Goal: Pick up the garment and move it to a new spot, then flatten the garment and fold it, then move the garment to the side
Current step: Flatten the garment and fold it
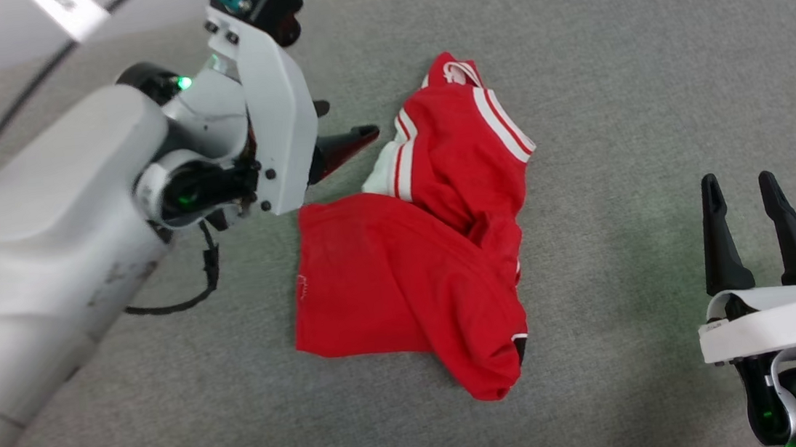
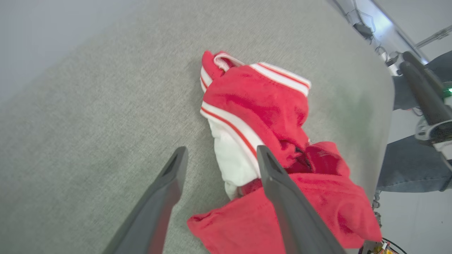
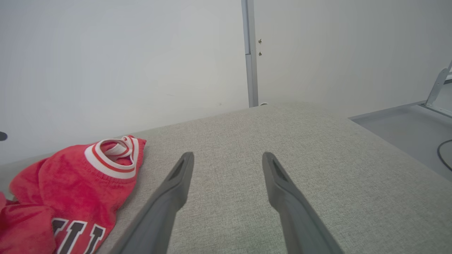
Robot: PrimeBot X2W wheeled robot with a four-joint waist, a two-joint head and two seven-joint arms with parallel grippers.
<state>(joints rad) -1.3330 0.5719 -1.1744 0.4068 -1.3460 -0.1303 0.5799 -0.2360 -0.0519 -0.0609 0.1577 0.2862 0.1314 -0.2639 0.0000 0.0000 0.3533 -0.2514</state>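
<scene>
Nearest to us in the head view is the pale left forearm [image 1: 41, 236], reaching in over the work from the left. Beneath it lies the grey fabric-covered surface [image 1: 611, 86]. The garment [image 1: 409, 266] rests near the middle of that surface, crumpled and doubled over itself, not flat.

The left gripper [image 2: 221, 150] hangs just beside the garment's far-left edge, fingers apart and holding nothing; one finger overlaps the red cloth in the wrist view, but we cannot tell whether it touches. The right gripper [image 1: 738, 180] stands well apart to the right, fingers likewise spread and empty.

The white sleeve [image 2: 229, 162] is tucked under a red fold. The striped collar [image 3: 111, 155] points away from the robot.

We judge that flattening is the step in hand. The next move calls for the left gripper alone to go down to the cloth at its far-left edge, while the right stays where it is.
</scene>
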